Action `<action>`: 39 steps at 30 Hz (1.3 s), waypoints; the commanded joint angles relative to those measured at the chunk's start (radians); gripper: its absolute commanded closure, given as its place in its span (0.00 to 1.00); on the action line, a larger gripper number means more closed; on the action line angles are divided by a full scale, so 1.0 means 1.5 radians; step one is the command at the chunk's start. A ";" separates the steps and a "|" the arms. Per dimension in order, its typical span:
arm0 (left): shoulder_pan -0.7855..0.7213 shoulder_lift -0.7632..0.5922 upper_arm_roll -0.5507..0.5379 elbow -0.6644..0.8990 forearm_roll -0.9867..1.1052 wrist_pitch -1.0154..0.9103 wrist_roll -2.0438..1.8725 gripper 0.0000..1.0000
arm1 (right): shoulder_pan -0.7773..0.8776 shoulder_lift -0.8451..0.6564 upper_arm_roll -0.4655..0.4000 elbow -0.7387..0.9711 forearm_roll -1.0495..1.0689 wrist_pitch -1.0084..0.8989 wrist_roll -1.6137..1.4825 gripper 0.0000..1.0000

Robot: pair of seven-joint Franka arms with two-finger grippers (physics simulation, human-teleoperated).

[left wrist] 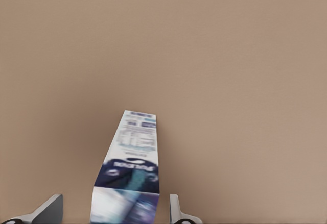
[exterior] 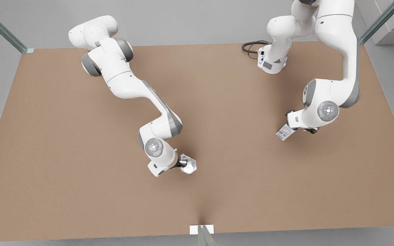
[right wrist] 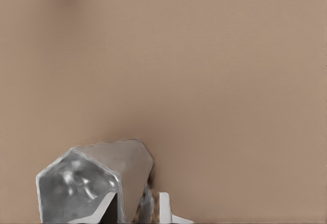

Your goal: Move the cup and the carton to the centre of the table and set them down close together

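Brown table (exterior: 80, 177): bent-armed left end effector (left wrist: 115, 211) open around carton (left wrist: 134, 157), right end effector (right wrist: 135, 208) clamping cup (right wrist: 92, 180).

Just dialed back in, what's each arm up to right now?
Each arm is on one item. The left gripper, on the front view's right, sits around the carton, though its fingers look spread wider than the box, so I can't tell if it is gripped. The right gripper, nearer the middle of the table, has its fingers at the rim of the cup; the grip itself is unclear. The two items are far apart, not yet together at the centre.
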 commanded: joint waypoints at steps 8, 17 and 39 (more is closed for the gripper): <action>0.000 0.019 0.001 0.000 0.003 -0.001 -0.001 0.00 | 0.000 0.000 0.000 -0.001 0.000 0.000 0.005 0.23; 0.010 0.051 0.002 0.000 0.003 -0.004 -0.001 0.00 | 0.010 0.001 0.001 -0.007 -0.006 0.000 0.001 0.23; 0.018 0.055 0.013 -0.001 0.012 -0.013 0.035 0.26 | -0.097 -0.098 -0.055 -0.069 -0.039 -0.134 -0.283 0.00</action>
